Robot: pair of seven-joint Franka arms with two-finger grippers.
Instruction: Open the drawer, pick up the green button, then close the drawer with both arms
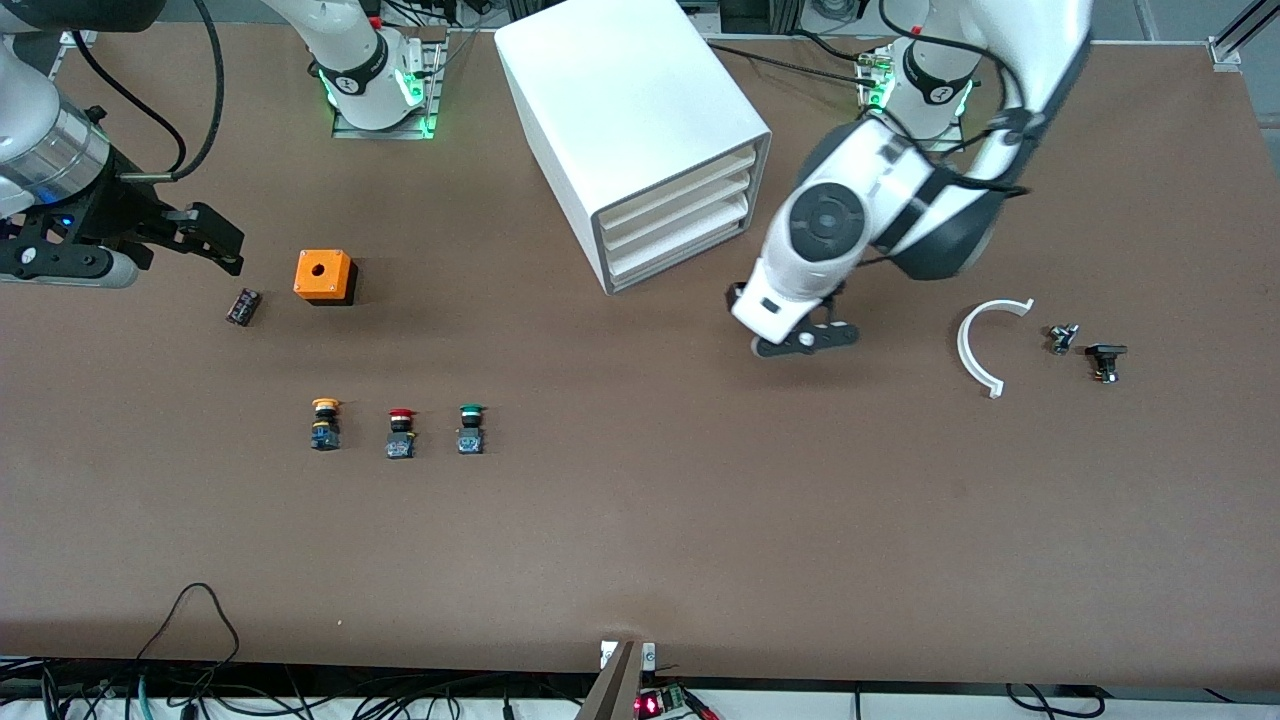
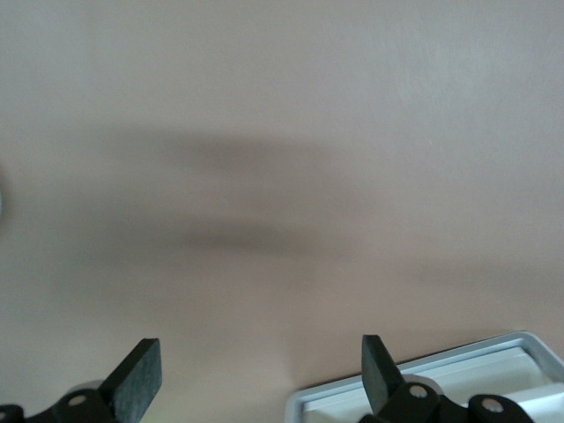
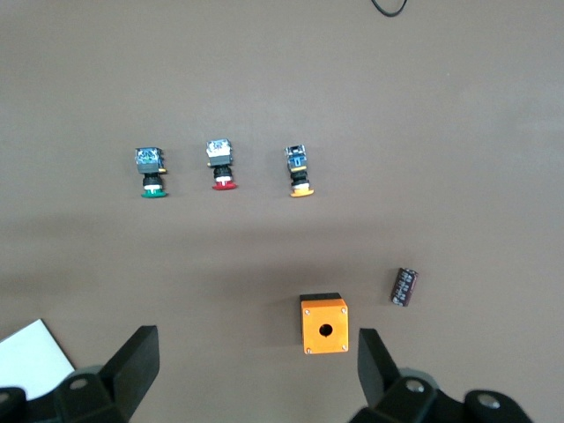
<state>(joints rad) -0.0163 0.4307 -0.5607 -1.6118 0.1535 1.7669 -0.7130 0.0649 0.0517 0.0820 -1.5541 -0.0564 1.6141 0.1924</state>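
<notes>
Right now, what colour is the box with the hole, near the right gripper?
Orange on top, black base: the box, clearest in the front view.

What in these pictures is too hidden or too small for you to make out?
- Front view: the drawer interior, shut behind its front.
- Front view: left hand fingers, covered by its own arm.
- Front view: two tiny dark parts beside the white curved piece, too small to identify.
- Left wrist view: cabinet cut off by the edge.

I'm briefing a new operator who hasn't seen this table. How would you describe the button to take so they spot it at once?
Start at the big white cabinet, then look nearer the front camera for a row of three small push buttons on the table. The button is at the end of the row toward the left arm's end, and it alone has a green cap; its neighbours are red and yellow.
</notes>
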